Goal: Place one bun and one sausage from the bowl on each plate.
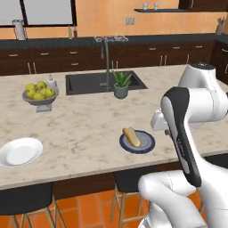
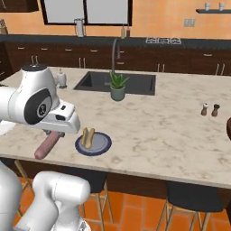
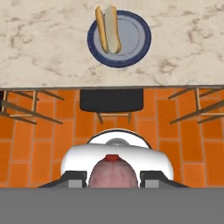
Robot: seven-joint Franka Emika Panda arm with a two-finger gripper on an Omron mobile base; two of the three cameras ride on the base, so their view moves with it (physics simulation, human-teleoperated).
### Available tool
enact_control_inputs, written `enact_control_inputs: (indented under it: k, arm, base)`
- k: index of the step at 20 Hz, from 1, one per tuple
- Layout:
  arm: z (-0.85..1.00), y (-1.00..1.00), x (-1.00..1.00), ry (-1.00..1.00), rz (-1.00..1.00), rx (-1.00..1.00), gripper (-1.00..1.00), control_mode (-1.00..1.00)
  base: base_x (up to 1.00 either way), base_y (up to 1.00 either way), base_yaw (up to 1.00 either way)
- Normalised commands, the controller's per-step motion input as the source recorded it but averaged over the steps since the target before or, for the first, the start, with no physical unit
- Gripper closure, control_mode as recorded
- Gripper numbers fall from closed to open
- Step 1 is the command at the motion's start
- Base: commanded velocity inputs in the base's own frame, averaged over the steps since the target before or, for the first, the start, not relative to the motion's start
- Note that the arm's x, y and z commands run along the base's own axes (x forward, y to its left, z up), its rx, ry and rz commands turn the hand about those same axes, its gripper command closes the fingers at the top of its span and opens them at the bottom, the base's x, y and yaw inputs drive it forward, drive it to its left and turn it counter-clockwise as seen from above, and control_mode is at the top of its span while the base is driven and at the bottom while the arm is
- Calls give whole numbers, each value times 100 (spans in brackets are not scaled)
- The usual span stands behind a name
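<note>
My gripper [image 2: 51,132] is shut on a pinkish-brown sausage [image 2: 47,145], which hangs slanted over the counter's front edge, left of the dark blue plate [image 2: 102,145]. In the hand view the sausage [image 3: 110,171] shows end-on between the fingertips [image 3: 75,176], over the tiled floor. A split bun [image 3: 108,33] lies on the left part of the blue plate [image 3: 133,41], near the counter edge. The white plate [image 1: 20,152] sits bare at the counter's front left. A dark sliver at the right border [image 2: 229,130] may be the bowl; I cannot tell.
A grey footed bowl of yellow-green fruit [image 1: 39,94], a sink [image 1: 104,82] with a tall tap and a potted plant [image 1: 120,84] stand at the back. Two small shakers [image 2: 210,109] stand right. Black stools [image 3: 111,100] stand under the counter edge.
</note>
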Motion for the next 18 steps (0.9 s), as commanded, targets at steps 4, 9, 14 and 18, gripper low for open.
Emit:
enact_control_inputs:
  k: [4, 9, 14, 18]
  arm:
    - [0, 0, 0, 0, 0, 0, 100, 100]
    - [0, 0, 0, 0, 0, 0, 100, 100]
    - [0, 0, 0, 0, 0, 0, 100, 100]
    - [-22, -4, 100, -3, 0, 0, 100, -100]
  base:
    - [18, -50, 0]
    - [50, -19, 0]
    - [60, -8, 0]
    - [0, 0, 0]
